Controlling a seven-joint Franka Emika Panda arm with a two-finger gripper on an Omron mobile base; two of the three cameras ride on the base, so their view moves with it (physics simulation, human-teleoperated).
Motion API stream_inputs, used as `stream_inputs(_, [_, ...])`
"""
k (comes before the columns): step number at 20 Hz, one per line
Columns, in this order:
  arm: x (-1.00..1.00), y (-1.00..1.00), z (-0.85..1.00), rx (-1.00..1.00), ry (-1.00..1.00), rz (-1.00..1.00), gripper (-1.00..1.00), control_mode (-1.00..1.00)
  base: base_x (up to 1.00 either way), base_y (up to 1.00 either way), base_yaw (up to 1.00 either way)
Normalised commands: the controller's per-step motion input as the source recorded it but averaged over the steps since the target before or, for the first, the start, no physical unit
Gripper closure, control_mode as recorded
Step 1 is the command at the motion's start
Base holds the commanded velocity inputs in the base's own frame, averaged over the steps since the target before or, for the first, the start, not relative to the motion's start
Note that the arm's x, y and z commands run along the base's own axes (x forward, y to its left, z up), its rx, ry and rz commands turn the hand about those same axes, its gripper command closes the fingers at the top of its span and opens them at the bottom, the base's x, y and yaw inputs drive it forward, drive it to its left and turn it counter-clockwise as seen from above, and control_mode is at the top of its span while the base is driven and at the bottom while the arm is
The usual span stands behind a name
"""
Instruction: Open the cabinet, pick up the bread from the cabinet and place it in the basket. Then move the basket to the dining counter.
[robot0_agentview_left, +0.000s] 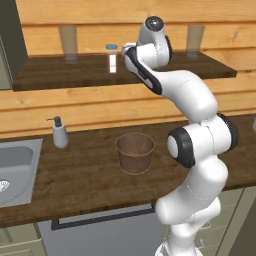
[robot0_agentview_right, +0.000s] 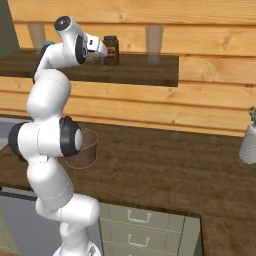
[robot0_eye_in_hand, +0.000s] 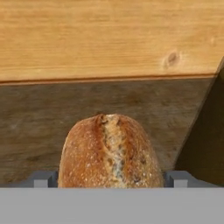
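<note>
Crusty oval bread (robot0_eye_in_hand: 109, 151) lies on grainy cabinet (robot0_eye_in_hand: 39, 113) board

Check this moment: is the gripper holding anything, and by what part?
Nothing held yet: the gripper stands open, fingertips flanking the bread at its near end.

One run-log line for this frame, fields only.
phase: reach into cabinet | gripper: open, astride bread | bread: on cabinet floor, not lifted | basket: on counter, empty

The bread (robot0_eye_in_hand: 109, 151) is seen at six o'clock, resting on the cabinet (robot0_eye_in_hand: 39, 113) floor board, flanked by the gripper (robot0_eye_in_hand: 111, 178) fingertips (robot0_eye_in_hand: 43, 178) at seven and five o'clock. Contact cannot be confirmed.
</note>
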Motion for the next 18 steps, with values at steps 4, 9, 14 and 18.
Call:
stream_inputs(4, [0.23, 0.13, -1.0, -0.01, 0.04, 0.01, 1.0, -1.0, 0.0, 0.0, 0.0])
stream_inputs(9, [0.04, 0.0, -0.94, 0.0, 0.0, 0.06, 1.0, -1.0, 0.0, 0.0, 0.0])
stream_inputs(14, [-0.46, 0.08, -0.01, 0.0, 0.0, 0.01, 1.0, -1.0, 0.0, 0.0, 0.0])
stream_inputs(18, [-0.89, 0.24, 0.39, 0.0, 0.0, 0.0, 1.0, -1.0, 0.0, 0.0, 0.0])
